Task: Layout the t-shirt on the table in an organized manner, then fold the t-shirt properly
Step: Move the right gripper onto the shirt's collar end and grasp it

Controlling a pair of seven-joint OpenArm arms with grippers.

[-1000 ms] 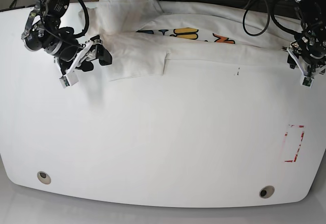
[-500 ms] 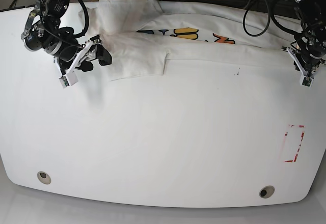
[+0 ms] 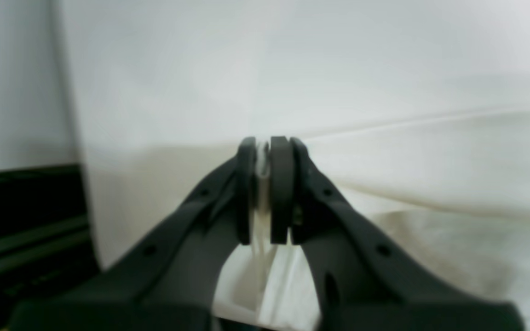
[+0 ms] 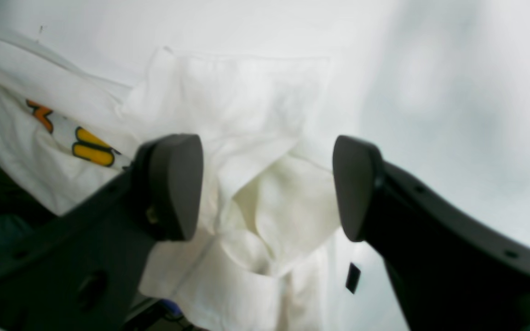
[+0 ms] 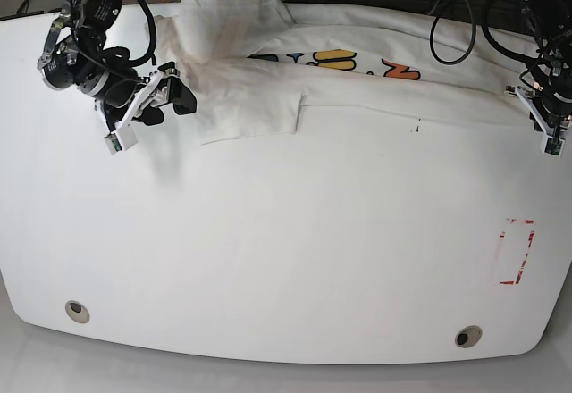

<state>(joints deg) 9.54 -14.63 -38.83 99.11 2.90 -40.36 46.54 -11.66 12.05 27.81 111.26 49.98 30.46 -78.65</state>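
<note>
A: How would the shirt [image 5: 295, 89] handle?
B: Soft, light and limp, bunched along the worktop's [image 5: 286, 250] far edge. Left jaws [image 3: 265, 191] were shut on a thin fold at its hem; right jaws [image 4: 265, 184] gaped empty above a sleeve.
A: Room?
B: Plenty of bare worktop nearer the camera

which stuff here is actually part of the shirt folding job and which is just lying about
Part of the job:
- t-shirt, bunched along the far edge
- table
- left gripper, jaws shut on the shirt's edge
- right gripper, jaws open over the shirt

Just lying about:
- red tape outline
- two grommet holes
- cables behind the table
</note>
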